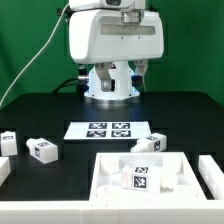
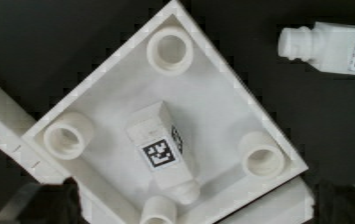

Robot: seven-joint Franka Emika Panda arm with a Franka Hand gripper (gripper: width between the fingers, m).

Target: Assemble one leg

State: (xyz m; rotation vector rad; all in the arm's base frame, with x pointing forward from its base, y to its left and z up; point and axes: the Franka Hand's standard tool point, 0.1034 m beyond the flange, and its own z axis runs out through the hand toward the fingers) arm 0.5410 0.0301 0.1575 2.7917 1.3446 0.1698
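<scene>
A leg (image 2: 161, 150), a small white post with a tag, lies tilted inside the large white rimmed panel (image 2: 112, 90), between its corner sockets. In the exterior view this leg (image 1: 139, 178) sits in the panel (image 1: 105, 180) at the front. A second leg (image 2: 325, 45) lies on the black table just outside the panel, also seen in the exterior view (image 1: 147, 146). My gripper (image 2: 183, 215) hangs high above the panel, open and empty; only blurred dark fingers (image 2: 28, 203) show at the frame's corners. In the exterior view the gripper is visible at the top.
Two more legs (image 1: 42, 150) (image 1: 8, 141) lie at the exterior view's left. The marker board (image 1: 100, 130) lies in front of the robot base (image 1: 110, 85). White parts sit at the right edge (image 1: 212, 175) and left edge (image 1: 4, 172).
</scene>
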